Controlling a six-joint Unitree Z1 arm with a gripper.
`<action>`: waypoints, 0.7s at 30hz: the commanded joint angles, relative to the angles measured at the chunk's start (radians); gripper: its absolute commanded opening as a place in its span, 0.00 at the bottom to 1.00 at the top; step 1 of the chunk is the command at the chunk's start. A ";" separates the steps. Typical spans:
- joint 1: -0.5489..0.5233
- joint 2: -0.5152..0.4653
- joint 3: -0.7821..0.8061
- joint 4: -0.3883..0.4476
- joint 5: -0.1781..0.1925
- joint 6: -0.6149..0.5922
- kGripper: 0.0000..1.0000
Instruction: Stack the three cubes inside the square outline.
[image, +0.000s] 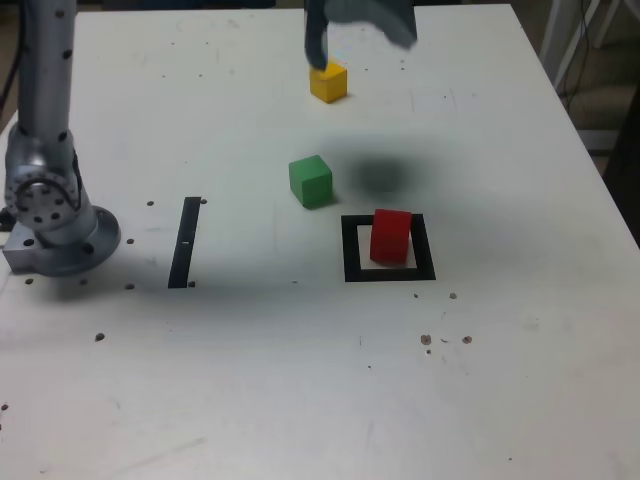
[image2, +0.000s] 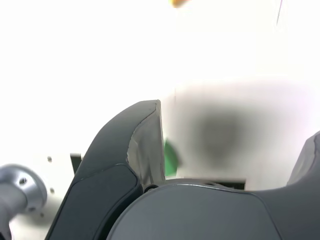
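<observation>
Inside the black square (image: 353, 250), red cube (image: 390, 238) sits, presumably as stack base; my claw (image: 362, 55) gapes wide, empty.

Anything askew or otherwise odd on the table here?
Mildly: the red cube sits inside the square outline but seems slightly turned against its border. Small dark marks dot the white tabletop. I see no spill.
</observation>
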 joint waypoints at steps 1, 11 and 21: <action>0.091 0.037 -0.038 0.008 -0.002 0.031 0.99; 0.340 0.217 -0.204 0.044 -0.049 0.087 0.97; 0.387 0.299 -0.237 0.073 -0.072 0.099 0.96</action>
